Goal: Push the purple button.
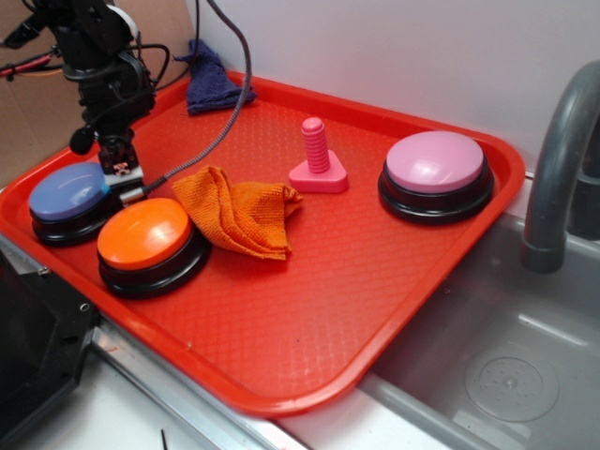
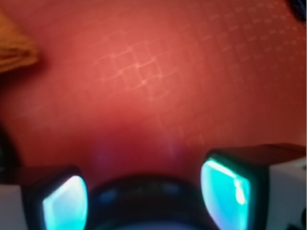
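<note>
Gripper point(image 1: 122, 175) low over the red tray point(image 1: 375, 272), fingers spread apart with the edge of the purple button point(image 1: 69, 192) showing between them, orange button point(image 1: 143, 234) just in front, orange cloth point(image 1: 239, 214) beside it

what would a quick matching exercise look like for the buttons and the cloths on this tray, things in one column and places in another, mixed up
Things:
1. purple button
2. pink button
3. orange cloth
4. blue cloth

Places:
A. far right part of the red tray
B. back corner of the tray, by the wall
C. left edge of the tray, beside the gripper
D. middle of the tray, next to the orange button

Pairs: 1-C, 2-A, 3-D, 4-B
</note>
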